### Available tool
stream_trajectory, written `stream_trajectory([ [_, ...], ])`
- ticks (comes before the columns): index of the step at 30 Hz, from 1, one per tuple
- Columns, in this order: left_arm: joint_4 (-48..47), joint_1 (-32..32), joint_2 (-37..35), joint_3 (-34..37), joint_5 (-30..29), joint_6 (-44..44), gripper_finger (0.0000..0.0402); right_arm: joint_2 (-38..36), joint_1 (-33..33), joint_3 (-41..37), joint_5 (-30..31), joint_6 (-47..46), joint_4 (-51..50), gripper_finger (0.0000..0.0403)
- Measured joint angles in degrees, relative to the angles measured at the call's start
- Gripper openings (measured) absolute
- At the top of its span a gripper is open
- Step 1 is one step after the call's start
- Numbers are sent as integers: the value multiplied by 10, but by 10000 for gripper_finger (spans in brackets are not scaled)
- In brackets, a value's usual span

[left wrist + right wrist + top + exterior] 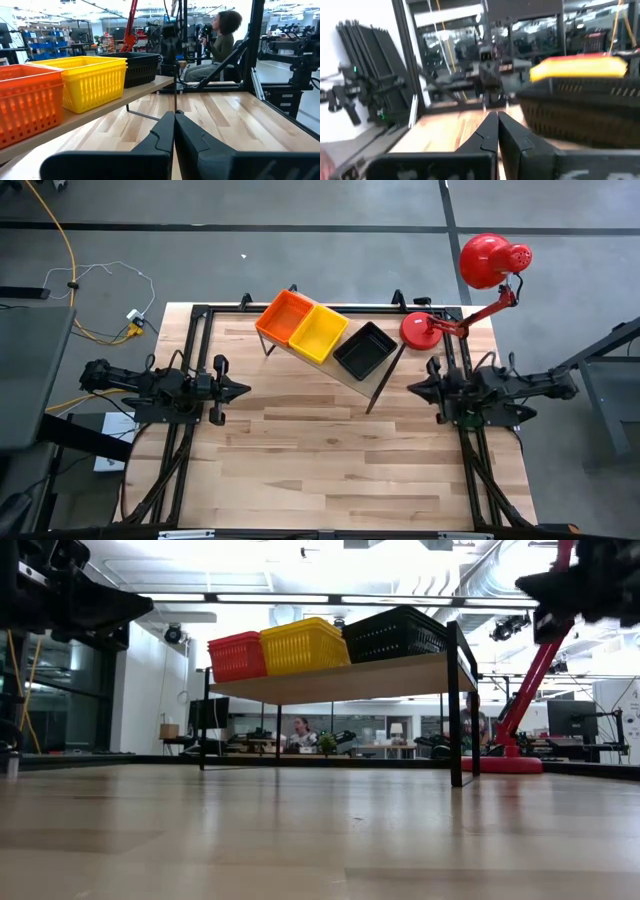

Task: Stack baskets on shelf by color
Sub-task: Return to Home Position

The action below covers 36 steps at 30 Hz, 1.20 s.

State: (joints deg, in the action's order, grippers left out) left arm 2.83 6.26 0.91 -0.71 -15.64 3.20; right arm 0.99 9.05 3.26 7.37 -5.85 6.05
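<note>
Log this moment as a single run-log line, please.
shelf: orange basket, yellow basket, black basket in a row | left pincer: shut, empty, raised at left | right pincer: shut, empty, raised at right

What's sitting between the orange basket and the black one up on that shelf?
The yellow basket stands between the orange basket and the black basket, clearest in the high view.

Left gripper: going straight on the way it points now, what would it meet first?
Likely the shelf's thin black leg, which stands dead ahead of the shut left gripper in its wrist view; it could pass just beside it, depth being unclear.
</note>
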Motion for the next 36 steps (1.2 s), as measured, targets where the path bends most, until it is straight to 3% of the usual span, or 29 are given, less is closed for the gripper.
stream_trajectory([
  [3,0,0,0,0,0,0,0,-1,0,-27,-4,3,10,0],
  [14,0,0,0,0,0,0,0,0,0,-27,-17,10,-44,0],
  [20,0,0,0,0,0,0,0,9,0,-27,-25,-36,-46,0],
  [36,0,0,0,0,0,0,0,9,0,-26,-25,-38,-48,0],
])
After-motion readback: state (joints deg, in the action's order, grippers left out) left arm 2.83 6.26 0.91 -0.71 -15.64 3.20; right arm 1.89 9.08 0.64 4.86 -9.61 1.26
